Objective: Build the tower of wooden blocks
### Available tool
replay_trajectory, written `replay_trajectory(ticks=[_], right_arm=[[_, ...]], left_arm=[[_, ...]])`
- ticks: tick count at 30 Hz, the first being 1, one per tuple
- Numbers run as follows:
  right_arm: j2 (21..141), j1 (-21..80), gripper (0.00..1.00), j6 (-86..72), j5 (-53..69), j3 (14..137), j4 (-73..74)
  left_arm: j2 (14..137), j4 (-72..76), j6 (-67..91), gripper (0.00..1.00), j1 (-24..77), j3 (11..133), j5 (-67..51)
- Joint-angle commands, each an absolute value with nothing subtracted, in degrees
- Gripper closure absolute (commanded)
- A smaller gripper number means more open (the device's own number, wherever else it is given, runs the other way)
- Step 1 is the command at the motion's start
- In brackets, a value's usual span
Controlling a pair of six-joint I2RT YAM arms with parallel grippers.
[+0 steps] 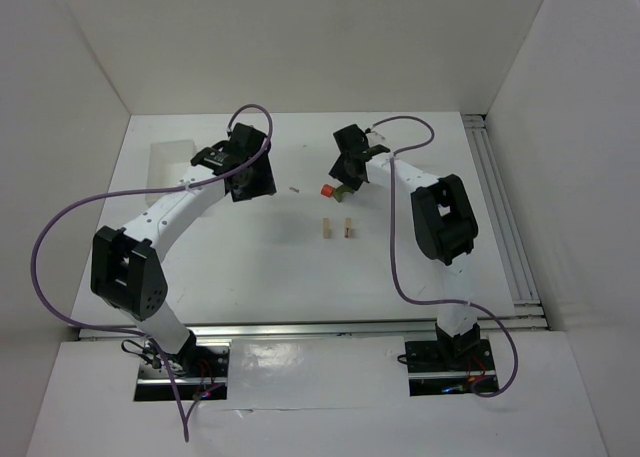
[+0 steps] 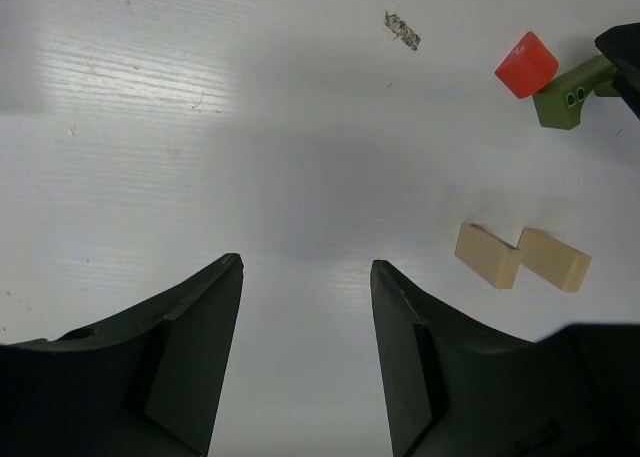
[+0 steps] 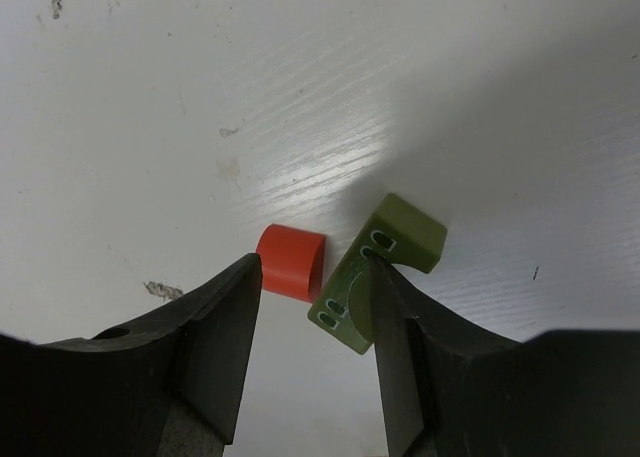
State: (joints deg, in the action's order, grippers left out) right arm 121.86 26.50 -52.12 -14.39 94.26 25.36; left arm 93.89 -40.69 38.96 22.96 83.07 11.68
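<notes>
Two pale tan blocks (image 1: 326, 229) (image 1: 348, 228) stand side by side, a little apart, on the white table. They also show in the left wrist view (image 2: 487, 254) (image 2: 555, 259). A red piece (image 3: 290, 262) and a dark green arched block (image 3: 410, 232) lie touching each other behind them. My right gripper (image 3: 312, 267) is open and low over these two; its left finger is beside the red piece and its right finger rests in the green block's curve. My left gripper (image 2: 305, 267) is open and empty above bare table, to the left of the blocks.
A small scrap of debris (image 2: 402, 29) lies on the table left of the red piece. White walls enclose the table (image 1: 230, 267) on three sides. A rail (image 1: 500, 207) runs along the right edge.
</notes>
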Motion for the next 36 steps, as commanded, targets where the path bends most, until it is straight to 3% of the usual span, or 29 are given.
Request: replay_trajectory(ticks=[1,8,11,13,14,16,23,31,36], right_arm=[[122.87,26.98,0.50,-53.44,-16.00,94.13,26.36],[124.45,26.98,0.57,-53.44,-15.38,94.74,25.66],[124.98,26.46,0.68,-53.44,-15.38,94.75,24.61],[124.20,26.46,0.79,-53.44,-14.85,94.22,24.61],[123.58,26.46,0.90,-52.92,-14.85,93.52,24.09],[121.83,26.46,0.97,-51.69,-13.81,92.12,22.16],[106.46,24.00,0.97,-41.32,0.22,78.50,3.89],[101.69,20.57,0.97,-27.26,24.22,74.45,1.85],[101.77,17.93,0.97,-25.05,39.10,73.65,-0.18]], left_arm=[[91.23,-39.81,38.32,0.34,22.68,82.36,11.43],[91.23,-39.81,38.32,0.34,22.68,82.88,11.43],[91.23,-40.34,38.32,0.34,22.68,82.88,11.43],[91.23,-40.34,38.32,0.34,22.68,82.88,11.43],[90.71,-40.34,38.32,0.34,22.68,82.88,11.43],[90.70,-40.34,38.32,0.34,22.68,82.88,10.64],[92.29,-39.03,35.60,0.33,22.07,87.10,-0.51],[94.92,-32.52,31.47,0.24,18.72,90.78,-21.32],[98.52,-32.52,29.36,0.18,18.19,94.83,-26.88]])
